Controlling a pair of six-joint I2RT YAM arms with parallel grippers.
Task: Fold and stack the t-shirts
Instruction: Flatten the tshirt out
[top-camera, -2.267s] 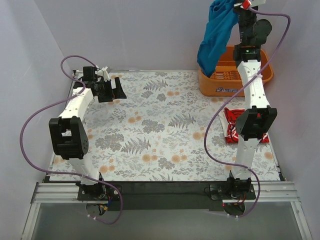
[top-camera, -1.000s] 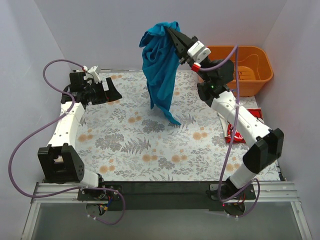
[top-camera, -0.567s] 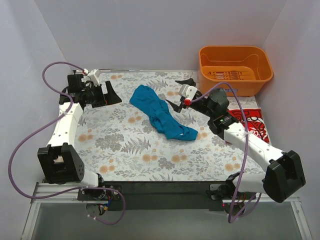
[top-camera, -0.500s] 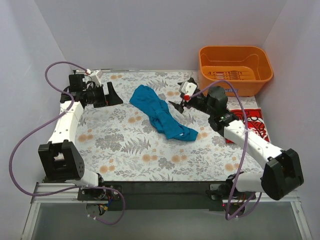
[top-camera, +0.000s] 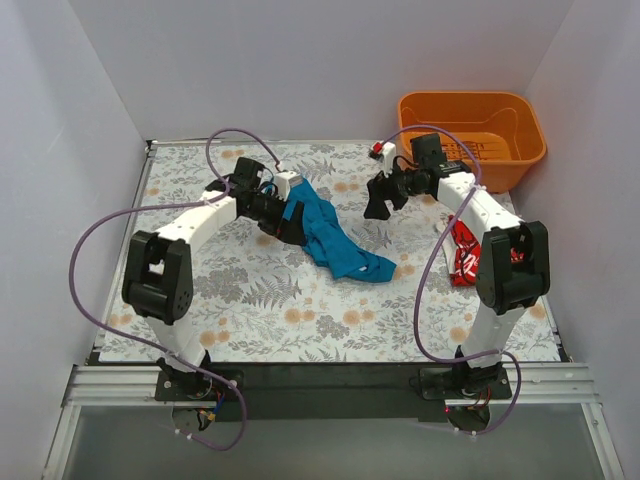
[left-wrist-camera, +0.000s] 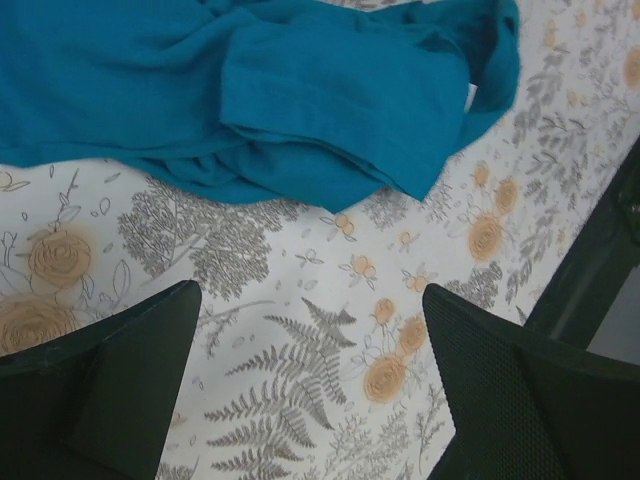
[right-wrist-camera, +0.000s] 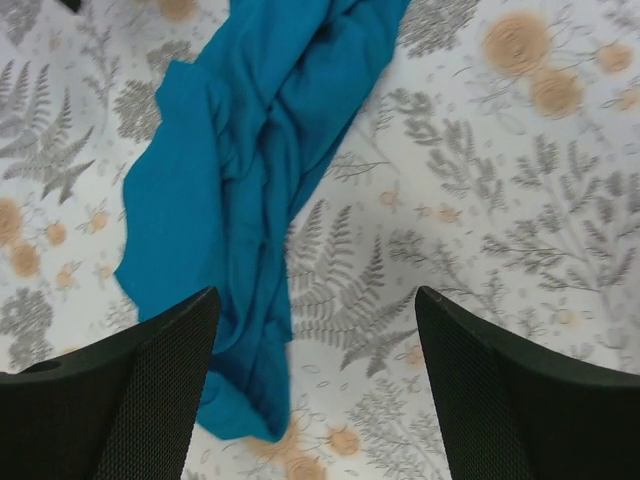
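T-shirt (top-camera: 325, 235) mid table (top-camera: 250, 290), basket (top-camera: 522, 158) far right

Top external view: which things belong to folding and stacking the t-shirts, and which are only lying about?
Belong to the job:
teal-blue t-shirt, crumpled in the middle
red t-shirt, at the right edge, partly hidden

Only lying about:
orange basket, far right corner
floral table cover

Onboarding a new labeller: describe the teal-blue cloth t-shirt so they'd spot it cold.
On the floral-patterned table, just beyond its middle, lies the teal-blue cloth t-shirt, crumpled into a diagonal strip. It is the only blue thing: the red printed cloth t-shirt lies at the right edge, the orange plastic basket in the far right corner.
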